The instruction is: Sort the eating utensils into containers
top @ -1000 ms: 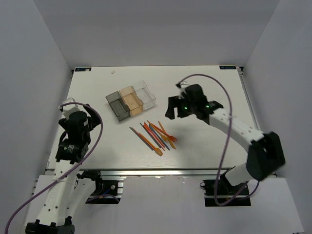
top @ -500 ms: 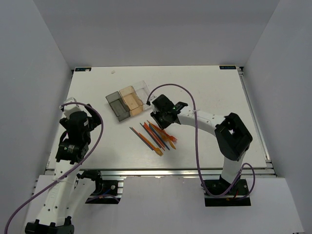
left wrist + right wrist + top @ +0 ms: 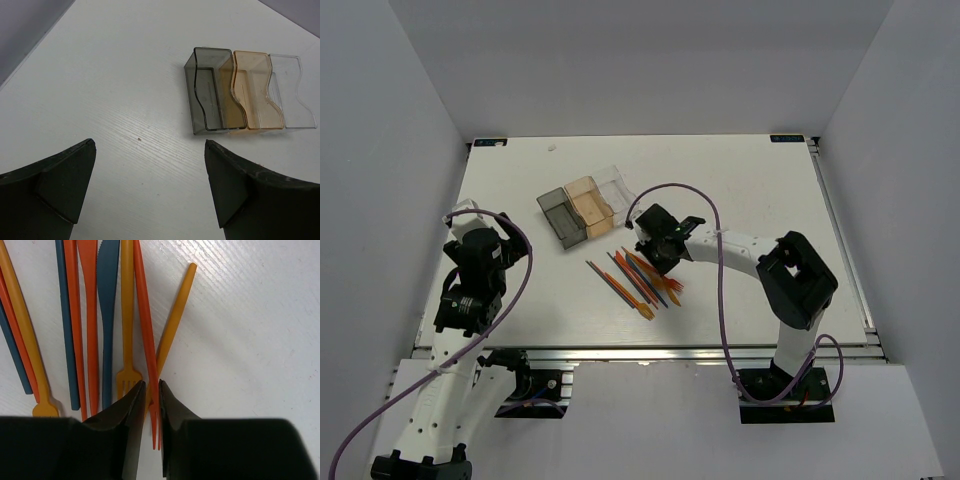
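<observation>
Presently we find the right claw (image 3: 150, 390) lowered onto the spread of eating utensils (image 3: 638, 275). Its jaws are drawn almost together, closing over the red fork (image 3: 145, 335) at the neck, just above the tines. The fork's handle runs straight ahead of the claw, and its tines show in the narrow gap behind the fingertips (image 3: 131, 400).

An orange fork (image 3: 128, 315) lies just beside the finger on the left of the wrist view. A yellow-orange utensil (image 3: 176, 315) slants ahead and to the right of the claw, and its near end meets the red fork at the gap. Whether it is also between the jaws we cannot confirm, as the fingers hide that spot. Further left of the claw lie a blue knife (image 3: 107, 300) and more red, blue and orange pieces, all flat on the white table (image 3: 250, 340).

The left claw (image 3: 149, 145) hangs above the table with its jaws spread wide, gripping nothing. The containers (image 3: 250, 127) stand ahead of it and to its right, joined in a row: dark grey bin (image 3: 200, 100), amber bin (image 3: 260, 110), clear bin (image 3: 300, 107). From above, the row sits near the right claw but apart from it.
</observation>
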Motion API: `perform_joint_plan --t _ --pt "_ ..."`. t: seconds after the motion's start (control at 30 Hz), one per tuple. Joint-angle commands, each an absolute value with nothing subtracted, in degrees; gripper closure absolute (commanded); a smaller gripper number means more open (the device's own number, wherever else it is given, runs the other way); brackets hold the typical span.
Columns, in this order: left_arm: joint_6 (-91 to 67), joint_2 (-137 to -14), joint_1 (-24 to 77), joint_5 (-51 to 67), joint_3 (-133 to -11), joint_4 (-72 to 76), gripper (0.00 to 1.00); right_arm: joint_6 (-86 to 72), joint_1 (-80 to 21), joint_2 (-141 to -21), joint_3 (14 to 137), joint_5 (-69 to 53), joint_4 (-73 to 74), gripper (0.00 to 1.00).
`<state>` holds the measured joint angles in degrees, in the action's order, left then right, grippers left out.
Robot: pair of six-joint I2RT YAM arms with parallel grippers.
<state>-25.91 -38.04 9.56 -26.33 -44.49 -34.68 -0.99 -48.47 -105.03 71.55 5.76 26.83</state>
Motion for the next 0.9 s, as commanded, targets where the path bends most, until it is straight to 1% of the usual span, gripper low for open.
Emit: perform_joint_plan --t 0.0,0.17,0.33,0.37,0.4,0.5,0.57,0.7,0.77,0.8,0.87 --pt "-25.4 -38.0 9.8 -25.8 -44.0 -33.8 0.02 -0.4 -49.0 -105.7 72.1 4.9 25.4 0.77" --pt "-25.3 -37.9 9.8 -25.5 -44.0 -33.8 0.02 -0.3 -49.1 -107.5 73.4 4.5 26.2 0.75" --pt "-25.2 -37.7 9.9 -25.1 -43.9 -33.6 0.02 -0.3 -49.3 -109.0 73.7 5.9 25.9 0.76" --pt "-25.2 -37.6 10.1 -25.0 -43.9 -33.6 0.02 -0.3 -49.3 -109.1 73.7 6.1 25.8 0.77" --pt "-25.1 -37.6 10.1 -24.8 -43.9 -33.6 0.02 -0.3 -49.3 -109.2 73.9 6.2 25.8 0.82" --pt "-25.1 -37.6 10.2 -24.7 -43.9 -33.5 0.02 -0.3 -49.4 -109.2 74.4 7.1 26.2 0.88" --pt "-25.1 -37.5 10.2 -24.7 -43.9 -33.6 0.02 -0.3 -49.4 -108.9 74.8 7.9 26.5 0.88" --pt "-25.0 -37.5 10.3 -24.5 -43.9 -33.5 0.02 -0.5 -49.5 -107.2 75.8 9.4 27.7 0.94" --pt "-25.0 -37.4 10.3 -24.5 -43.9 -33.5 0.02 -0.7 -49.6 -106.4 76.3 10.0 28.5 0.94" --pt "-25.1 -37.5 10.3 -24.5 -43.9 -33.5 0.02 -0.8 -49.6 -105.7 76.8 10.5 28.7 0.96" --pt "-25.0 -37.4 10.4 -24.4 -43.9 -33.5 0.02 -0.8 -49.6 -105.0 77.5 10.9 29.3 0.97"
